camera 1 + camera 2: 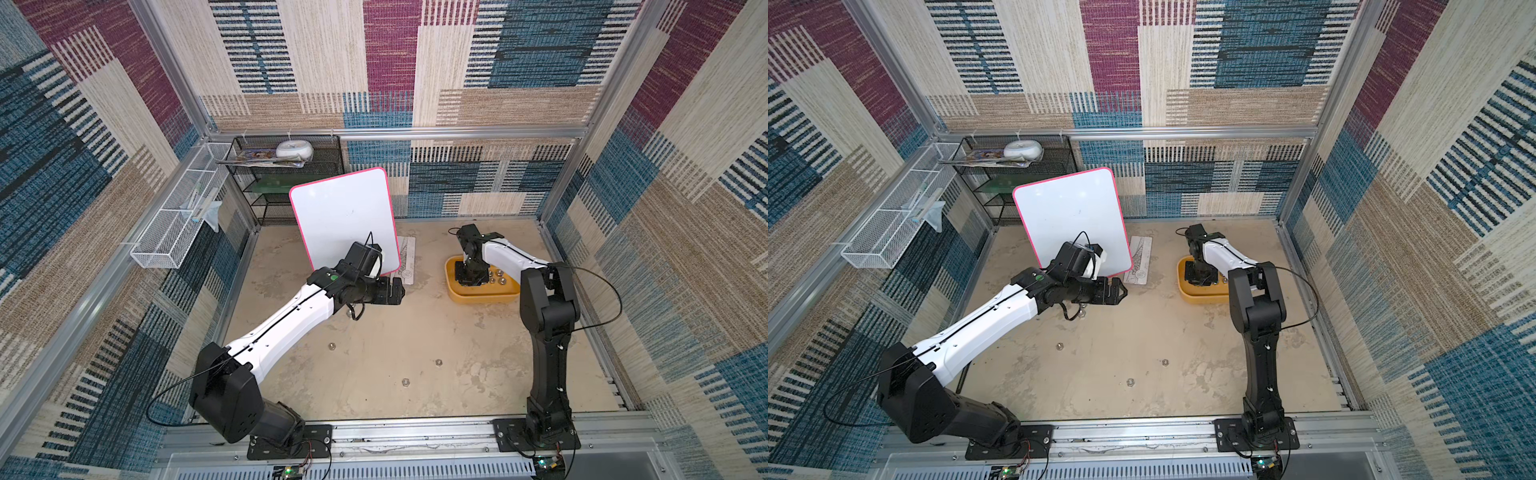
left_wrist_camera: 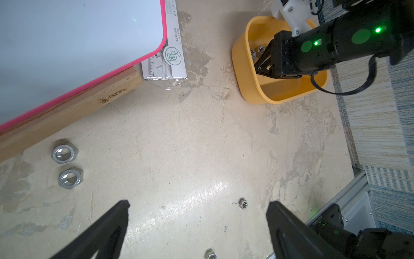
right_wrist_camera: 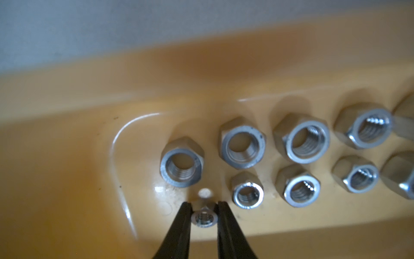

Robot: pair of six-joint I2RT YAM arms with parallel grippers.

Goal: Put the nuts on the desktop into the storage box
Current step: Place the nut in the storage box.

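By my judgement you were well past the halfway mark. Your right fingers were down inside the storage box, which sat close to the right edge of the bench, toward the far right corner. They were pinched narrow on a small nut; whether it touched the box floor I could not tell. Beside it at least eight nuts already lay flat in the box in two loose rows, some bigger than others. The right wrist view cut off more at its side, so the full count was hidden. The small nut had not been let go, so releasing it looked like the step in hand. Your left fingers stood wide apart with nothing between them, hanging over the middle of the bench toward the far edge, just out from the pink-rimmed whiteboard. What was left for you lay on the bench: two larger nuts side by side near the whiteboard's wooden foot, and three scattered nuts, well apart from each other, between the middle and the near edge in both top views. That made five outstanding as far as the pictures showed, and the pair by the foot lay closest to your open left fingers.
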